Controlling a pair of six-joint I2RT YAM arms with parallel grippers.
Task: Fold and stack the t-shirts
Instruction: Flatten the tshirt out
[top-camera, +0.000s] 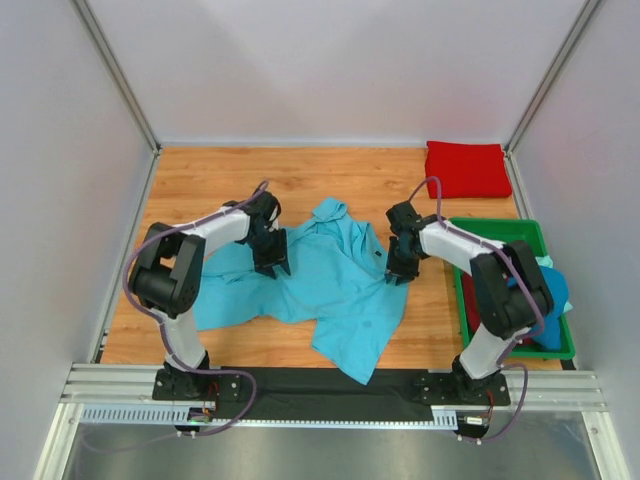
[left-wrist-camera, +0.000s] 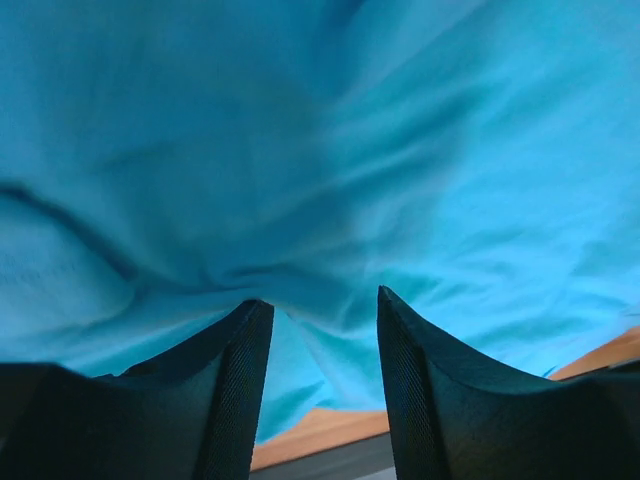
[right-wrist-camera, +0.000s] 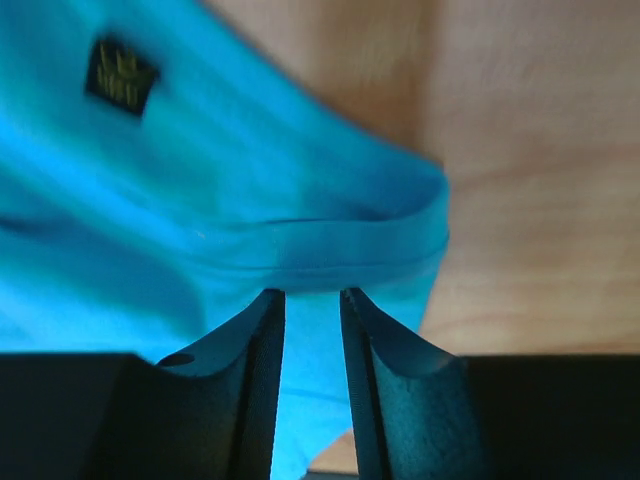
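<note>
Small dark tag (right-wrist-camera: 120, 73) on the turquoise t-shirt (right-wrist-camera: 150, 200), gold marks (too blurred to read); no other text legible.

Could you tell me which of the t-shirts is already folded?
The bright red t-shirt at the far right corner; the turquoise t-shirt lies spread out and crumpled.

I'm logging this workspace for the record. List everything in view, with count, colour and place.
turquoise t-shirt: one, light turquoise, crumpled, middle of the table
red t-shirt: one, bright red, folded, far right corner
green tray: one, green, right edge of the table
clothes in the tray: count unclear, blue and dark red, partly hidden
table: one, wooden, under everything
left fingers: one pair, black, at the turquoise t-shirt's left part
right fingers: one pair, black, part open at its right hem
</note>
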